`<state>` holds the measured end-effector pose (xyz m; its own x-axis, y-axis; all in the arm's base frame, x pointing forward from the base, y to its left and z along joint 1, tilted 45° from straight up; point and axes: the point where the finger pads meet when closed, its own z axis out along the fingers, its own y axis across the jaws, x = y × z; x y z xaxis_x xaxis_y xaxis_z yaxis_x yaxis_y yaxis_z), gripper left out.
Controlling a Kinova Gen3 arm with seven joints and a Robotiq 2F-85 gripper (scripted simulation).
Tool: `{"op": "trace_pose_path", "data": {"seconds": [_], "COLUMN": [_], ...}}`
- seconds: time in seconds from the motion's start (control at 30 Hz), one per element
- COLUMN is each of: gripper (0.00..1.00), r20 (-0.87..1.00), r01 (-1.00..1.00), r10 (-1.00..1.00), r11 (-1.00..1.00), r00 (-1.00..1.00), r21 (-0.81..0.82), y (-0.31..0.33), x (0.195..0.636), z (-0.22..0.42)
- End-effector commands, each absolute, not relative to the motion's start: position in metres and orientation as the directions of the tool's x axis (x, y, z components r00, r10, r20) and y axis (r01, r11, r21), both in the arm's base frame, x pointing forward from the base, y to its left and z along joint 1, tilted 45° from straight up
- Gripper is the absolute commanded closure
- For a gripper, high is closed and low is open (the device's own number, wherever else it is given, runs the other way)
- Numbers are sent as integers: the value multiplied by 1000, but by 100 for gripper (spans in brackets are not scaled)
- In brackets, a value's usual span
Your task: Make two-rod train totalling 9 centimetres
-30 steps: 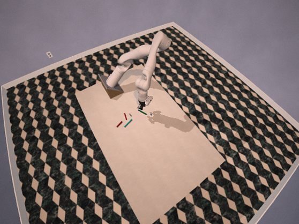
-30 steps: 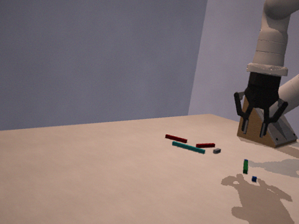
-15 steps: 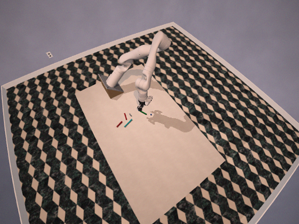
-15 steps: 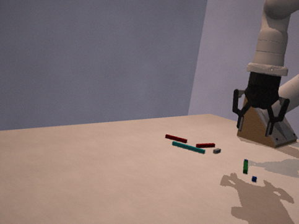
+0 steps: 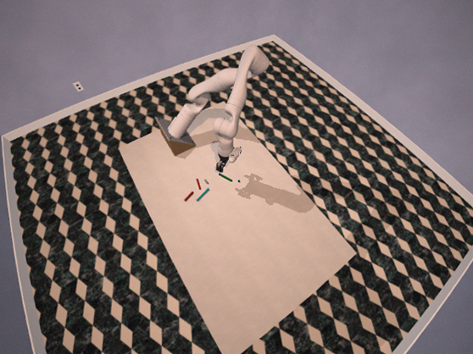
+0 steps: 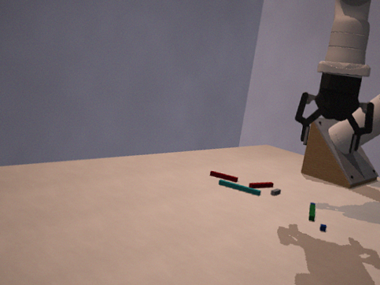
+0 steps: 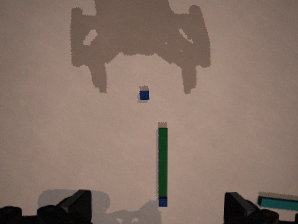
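A green rod (image 5: 225, 177) (image 6: 311, 212) (image 7: 163, 162) lies flat on the table. A small blue rod (image 7: 163, 202) (image 6: 313, 204) (image 5: 220, 174) lies at its end nearer the robot's base, in line with it; no gap shows between them in the wrist view. A second blue rod (image 5: 239, 180) (image 6: 323, 228) (image 7: 144, 95) lies apart, beyond the green rod's other end and a little aside of its line. My gripper (image 6: 328, 143) (image 7: 157, 207) is open and empty, high above the table, over the joined green and blue rods.
A grey rod (image 5: 207, 182) (image 6: 276, 192), a turquoise rod (image 5: 203, 194) (image 6: 240, 188) (image 7: 280, 202) and two red rods, one nearer the grey rod (image 5: 198, 184) (image 6: 261, 185) and one farther off (image 5: 189, 196) (image 6: 223, 176), lie apart from the green rod. The arm's wedge-shaped base stands behind.
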<state>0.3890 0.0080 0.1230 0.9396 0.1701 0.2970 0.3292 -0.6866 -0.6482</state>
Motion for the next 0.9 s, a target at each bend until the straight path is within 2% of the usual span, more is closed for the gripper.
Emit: {"op": "trace_pose_path", "data": {"seconds": [0.0, 0.2, 0.87], "gripper": [0, 0, 0], "r20": [313, 313, 313], "r01": [332, 332, 332], "r10": [161, 161, 161], "r11": [-697, -697, -697], "r00": [936, 936, 936], "r21": [-635, -635, -635], "y": [-7, -25, -31], "x": [392, 390, 389], "z": [137, 155, 160]}}
